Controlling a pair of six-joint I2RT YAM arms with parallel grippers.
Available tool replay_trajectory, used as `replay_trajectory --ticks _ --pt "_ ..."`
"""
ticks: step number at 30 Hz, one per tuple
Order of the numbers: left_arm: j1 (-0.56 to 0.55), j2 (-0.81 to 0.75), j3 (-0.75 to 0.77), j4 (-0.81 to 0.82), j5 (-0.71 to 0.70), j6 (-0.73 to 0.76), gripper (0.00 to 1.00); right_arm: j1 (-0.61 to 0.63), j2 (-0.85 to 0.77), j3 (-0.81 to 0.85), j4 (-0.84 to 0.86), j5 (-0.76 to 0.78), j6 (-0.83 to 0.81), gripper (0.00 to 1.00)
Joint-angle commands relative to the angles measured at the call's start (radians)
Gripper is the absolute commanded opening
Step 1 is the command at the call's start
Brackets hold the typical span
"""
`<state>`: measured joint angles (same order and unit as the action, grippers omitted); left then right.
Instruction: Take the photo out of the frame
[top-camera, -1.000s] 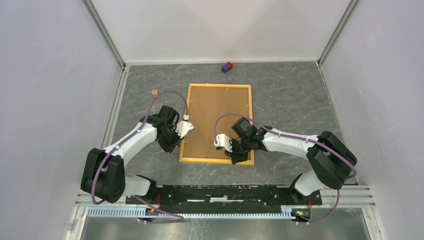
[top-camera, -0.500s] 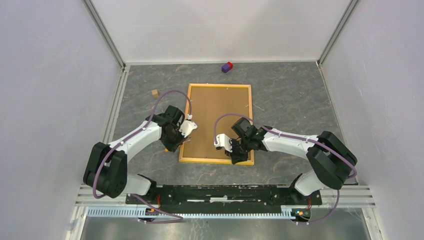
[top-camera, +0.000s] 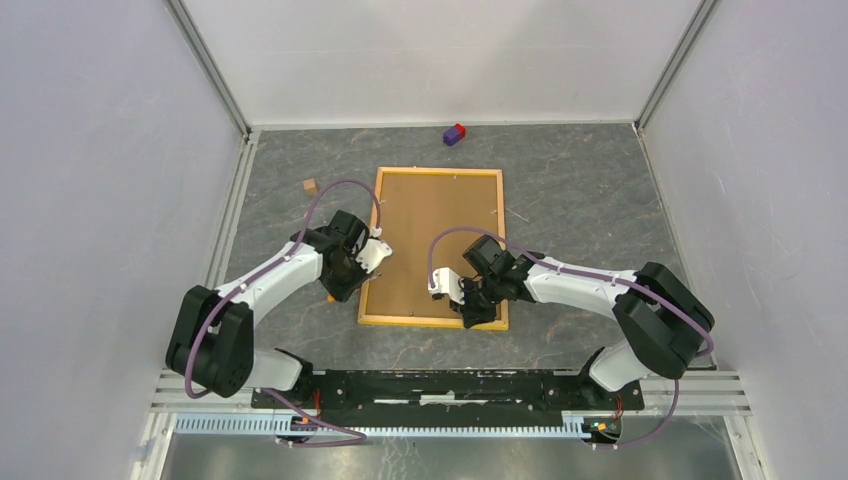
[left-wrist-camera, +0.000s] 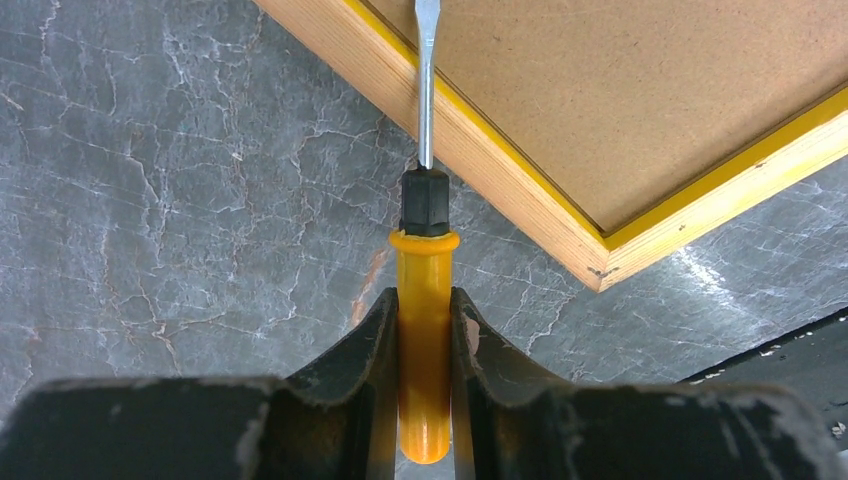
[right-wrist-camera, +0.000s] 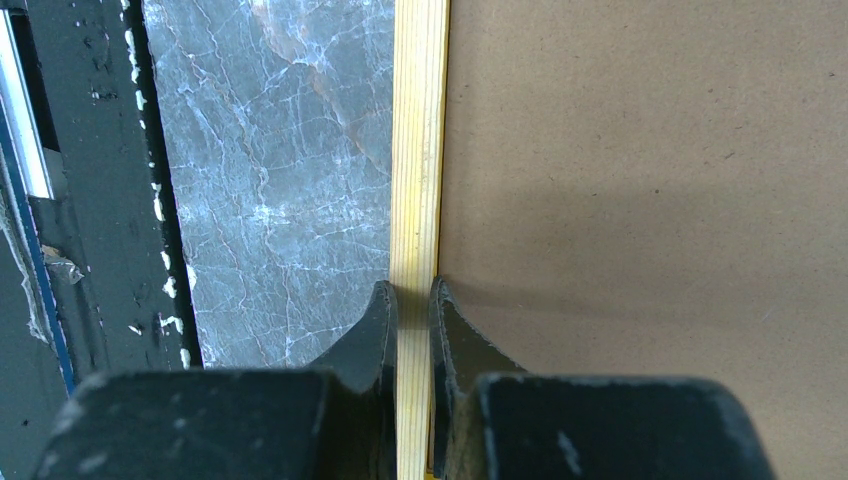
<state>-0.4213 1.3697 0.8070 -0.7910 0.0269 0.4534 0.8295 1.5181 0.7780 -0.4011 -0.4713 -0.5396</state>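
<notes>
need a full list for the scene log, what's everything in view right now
frame: one, yellow-orange border, lying back up mid-table
backing board: one, brown, filling the frame's back
photo: none visible
screwdriver: one, orange handle and steel shaft, in the left gripper, shaft crossing the frame's left rail
small block: one, purple and red, far edge of the table
small cube: one, tan, left of the frame's far corner
table: one, grey marbled
left gripper: one, black, shut on the screwdriver handle
right gripper: one, black, fingers clamped either side of the frame's near rail
</notes>
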Motion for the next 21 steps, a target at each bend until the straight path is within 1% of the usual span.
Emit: replay_trajectory --ticks 1,12,21 --pt "-0.005 0.009 0.047 -0.012 0.008 -0.038 0.02 0.026 0.067 -0.036 0.042 0.030 -0.024 0.00" --pt "-0.032 0.084 0.084 0.026 0.024 -0.080 0.02 0.026 0.066 -0.037 0.041 0.031 -0.026 0.00" --pt "-0.040 0.086 0.090 0.034 0.044 -0.102 0.02 0.026 0.066 -0.036 0.039 0.029 -0.026 0.00"
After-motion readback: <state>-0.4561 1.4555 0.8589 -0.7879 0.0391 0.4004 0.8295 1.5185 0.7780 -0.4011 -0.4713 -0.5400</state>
